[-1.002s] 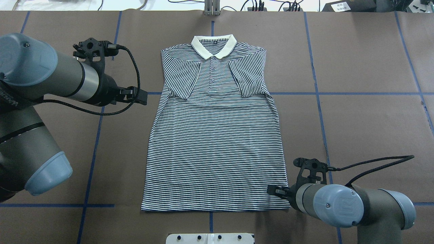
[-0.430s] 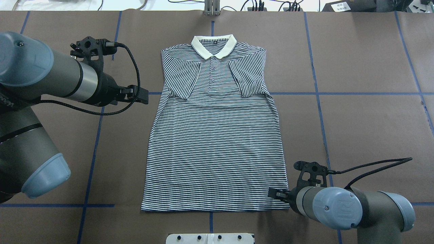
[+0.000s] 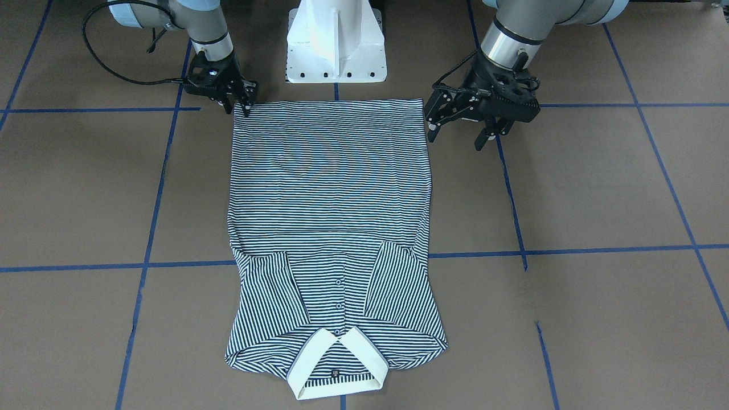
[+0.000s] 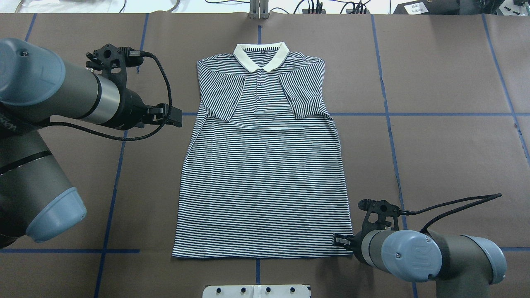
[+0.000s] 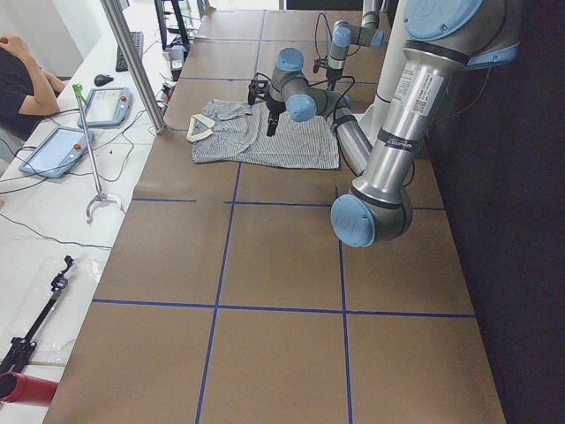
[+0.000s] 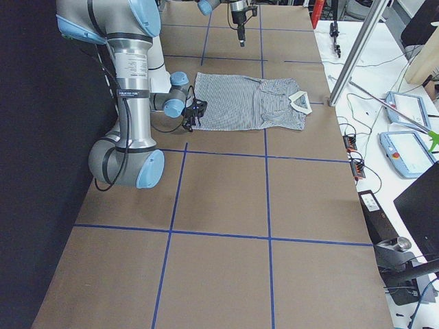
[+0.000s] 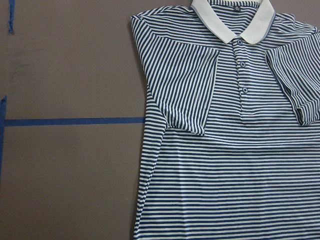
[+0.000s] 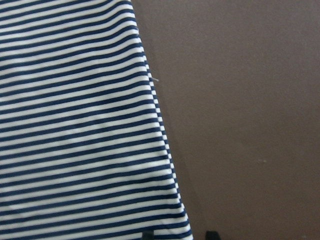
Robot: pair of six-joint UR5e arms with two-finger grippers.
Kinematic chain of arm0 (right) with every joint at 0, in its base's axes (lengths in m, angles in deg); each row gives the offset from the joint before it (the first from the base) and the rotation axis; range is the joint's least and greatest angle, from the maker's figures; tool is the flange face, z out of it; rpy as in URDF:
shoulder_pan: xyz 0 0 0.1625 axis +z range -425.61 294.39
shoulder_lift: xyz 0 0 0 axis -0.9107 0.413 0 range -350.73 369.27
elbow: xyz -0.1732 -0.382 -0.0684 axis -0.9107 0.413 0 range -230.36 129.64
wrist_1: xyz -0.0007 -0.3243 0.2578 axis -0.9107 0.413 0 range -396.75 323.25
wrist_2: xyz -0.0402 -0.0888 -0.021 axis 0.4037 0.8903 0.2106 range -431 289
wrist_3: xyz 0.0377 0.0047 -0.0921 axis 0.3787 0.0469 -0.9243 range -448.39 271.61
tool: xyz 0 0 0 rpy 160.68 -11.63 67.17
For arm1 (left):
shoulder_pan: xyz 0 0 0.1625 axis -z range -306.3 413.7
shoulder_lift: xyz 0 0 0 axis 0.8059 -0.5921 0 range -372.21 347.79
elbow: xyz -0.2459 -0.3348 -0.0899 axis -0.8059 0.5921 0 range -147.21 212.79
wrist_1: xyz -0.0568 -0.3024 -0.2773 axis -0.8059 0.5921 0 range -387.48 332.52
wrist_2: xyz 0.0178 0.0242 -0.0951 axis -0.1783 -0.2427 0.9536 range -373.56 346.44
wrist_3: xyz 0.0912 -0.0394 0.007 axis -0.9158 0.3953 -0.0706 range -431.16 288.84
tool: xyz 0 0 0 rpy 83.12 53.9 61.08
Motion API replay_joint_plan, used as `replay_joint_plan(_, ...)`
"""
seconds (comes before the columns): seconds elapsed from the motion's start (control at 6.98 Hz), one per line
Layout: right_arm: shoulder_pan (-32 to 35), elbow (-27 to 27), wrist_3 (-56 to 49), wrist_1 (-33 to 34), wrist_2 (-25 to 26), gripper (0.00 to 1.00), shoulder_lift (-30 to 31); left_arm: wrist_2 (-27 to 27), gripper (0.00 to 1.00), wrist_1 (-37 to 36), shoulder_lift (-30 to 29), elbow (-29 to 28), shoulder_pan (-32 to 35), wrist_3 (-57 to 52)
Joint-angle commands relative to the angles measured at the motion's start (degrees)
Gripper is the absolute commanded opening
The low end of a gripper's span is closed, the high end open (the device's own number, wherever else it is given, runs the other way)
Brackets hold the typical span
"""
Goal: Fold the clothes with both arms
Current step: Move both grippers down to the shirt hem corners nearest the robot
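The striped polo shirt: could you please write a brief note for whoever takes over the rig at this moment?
Left gripper: open, raised beside the shirt at sleeve level, holding nothing.
Right gripper: half open and closing, low at the near hem corner, fingertips straddling the edge, not gripping.
Shirt: flat, face up, collar away from the robot.
Done: both sleeves folded in over the chest.
To do: probably grip the hem and fold the body up towards the collar.
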Motion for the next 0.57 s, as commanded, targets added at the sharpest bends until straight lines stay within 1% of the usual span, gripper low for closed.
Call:
replay_joint_plan(0.0, 0.03, -0.36, 0.04, 1.06, 0.12, 0.00, -0.18, 0.02, 1.00, -0.03, 0.01, -0.16, -0.09, 0.03)
replay_joint_plan(0.14, 0.03, -0.45, 0.04, 1.15, -0.14, 0.00, -0.27, 0.02, 1.00, 0.05, -0.17, -0.42, -0.18, 0.03)
replay_joint_plan(0.29, 0.12, -0.89, 0.04, 1.24, -0.14, 0.00, -0.27, 0.02, 1.00, 0.06, -0.26, -1.47, -0.27, 2.64)
replay_joint_plan(0.43, 0.21, -1.94, 0.04, 1.41, -0.22, 0.00, 0.00, -0.07, 1.00, 0.06, 0.00, -1.39, -2.53, 7.45)
